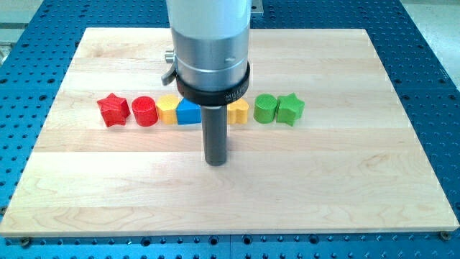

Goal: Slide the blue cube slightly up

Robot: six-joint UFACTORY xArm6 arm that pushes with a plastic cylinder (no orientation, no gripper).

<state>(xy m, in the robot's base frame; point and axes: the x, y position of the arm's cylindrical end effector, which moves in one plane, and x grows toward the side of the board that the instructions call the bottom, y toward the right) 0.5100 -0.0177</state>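
The blue cube (189, 113) sits in a row of blocks across the middle of the wooden board (323, 180), hidden by the arm. My tip (215, 161) rests on the board just below the blue cube, apart from it. A blue triangle is on the blue cube's left side.
Left of the blue triangle stand a yellow block, a red cylinder (144, 111) and a red star (113, 109). Right of the rod are a yellow block (238, 111), a green cylinder (265, 108) and a green star (290, 108). The arm's wide grey body (210, 43) hides the board's upper middle.
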